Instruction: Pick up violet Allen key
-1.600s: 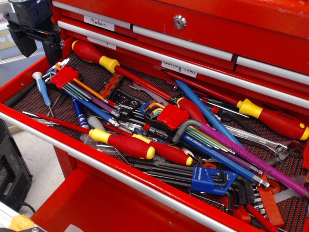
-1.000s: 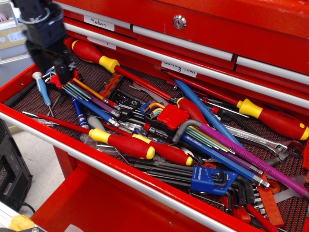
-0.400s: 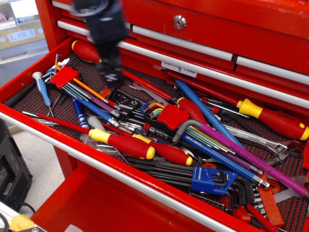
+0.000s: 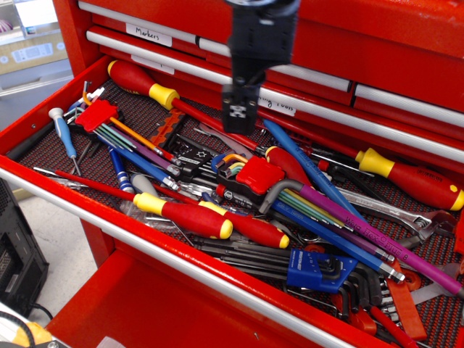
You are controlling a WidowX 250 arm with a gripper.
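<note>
The violet Allen key point(image 4: 384, 243) lies in the open red drawer point(image 4: 181, 257). It runs from its grey bent end near the red key holder at centre down to the right edge, over other tools. My gripper point(image 4: 238, 125) is a dark block hanging from above. It hovers over the back middle of the drawer, up and left of the key's bent end and clear of it. It holds nothing that I can see. Its fingers are blurred together, so I cannot tell whether they are open or shut.
The drawer is crowded. A long blue hex key point(image 4: 308, 167) crosses beside the violet one. There are red-and-yellow screwdrivers point(image 4: 192, 216), a red holder with rainbow keys point(image 4: 259, 175), a blue holder with black keys point(image 4: 313, 270), and a wrench point(image 4: 406, 216). Closed drawers stand behind.
My gripper has swept from the far left of the drawer to the right, along the back, and now hangs above the middle. The tools have not moved.
</note>
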